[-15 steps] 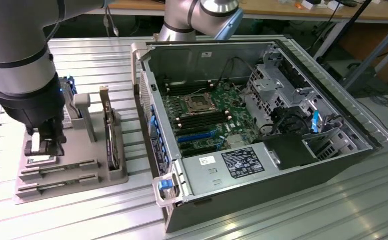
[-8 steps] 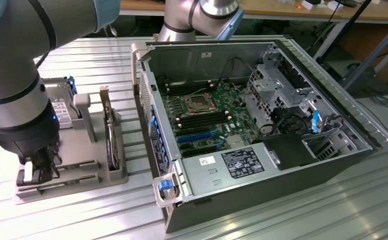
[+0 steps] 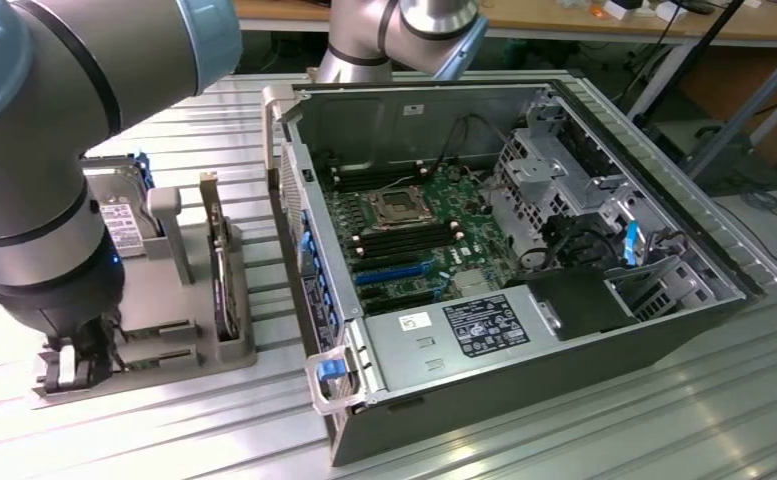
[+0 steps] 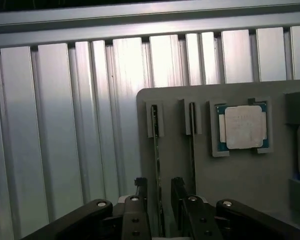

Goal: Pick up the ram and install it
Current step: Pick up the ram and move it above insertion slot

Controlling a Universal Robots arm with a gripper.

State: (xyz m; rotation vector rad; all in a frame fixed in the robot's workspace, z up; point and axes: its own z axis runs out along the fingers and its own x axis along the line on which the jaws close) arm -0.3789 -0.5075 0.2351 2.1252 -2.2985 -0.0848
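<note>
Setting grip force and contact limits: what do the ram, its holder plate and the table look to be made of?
Ram: thin rigid board seen edge-on, with a dark edge; probably circuit-board laminate, finish unclear.
Holder plate: even matte grey with no shine; looks like plastic, though painted metal is possible.
Table: ribbed silvery slats with a brushed sheen; likely aluminium.

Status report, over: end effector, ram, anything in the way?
End effector open, fingers either side of the ram. Ram on edge in grey holder, not lifted. Second thin stick in next slot, just outside one finger.
</note>
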